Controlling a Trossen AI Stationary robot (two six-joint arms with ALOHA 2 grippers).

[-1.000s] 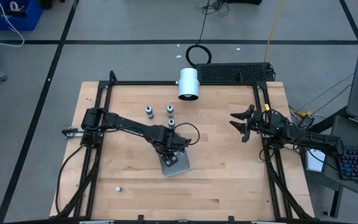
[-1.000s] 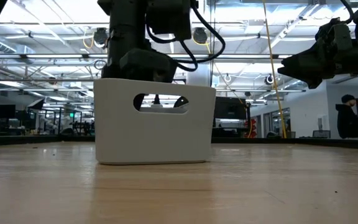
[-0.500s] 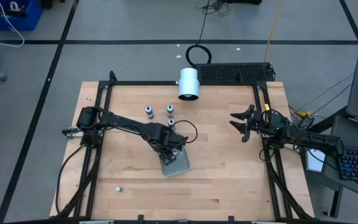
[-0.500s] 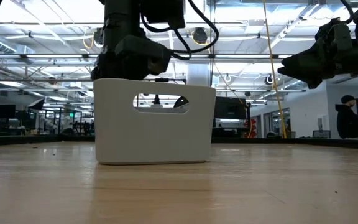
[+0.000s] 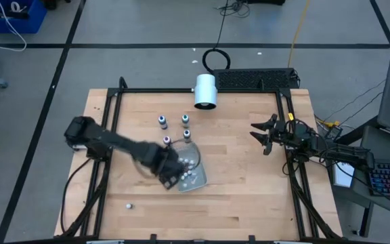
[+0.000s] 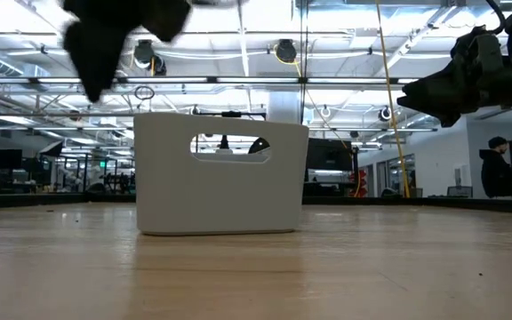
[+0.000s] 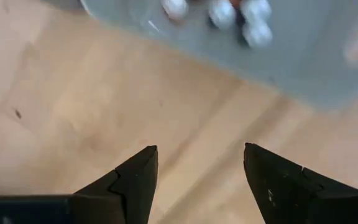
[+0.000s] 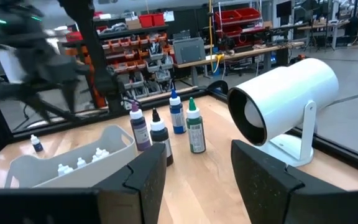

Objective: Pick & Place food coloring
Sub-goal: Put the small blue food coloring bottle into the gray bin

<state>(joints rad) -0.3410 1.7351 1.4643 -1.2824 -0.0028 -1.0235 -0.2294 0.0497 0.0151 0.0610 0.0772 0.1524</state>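
A: Left gripper (image 7: 196,171)?
B: Fingers apart, holding nothing, over table (image 5: 249,190) beside bin (image 5: 196,179).
A: Food coloring (image 8: 166,127)?
B: Four bottles upright on table near bin. Right gripper (image 5: 261,134) parted, empty.

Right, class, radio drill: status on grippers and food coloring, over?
Left gripper open, empty, beside bin. Right gripper open, parked. Four food coloring bottles upright on table, nothing blocking.

Four food coloring bottles (image 5: 175,129) stand behind the bin (image 5: 193,178), before the white cylinder (image 5: 205,91).
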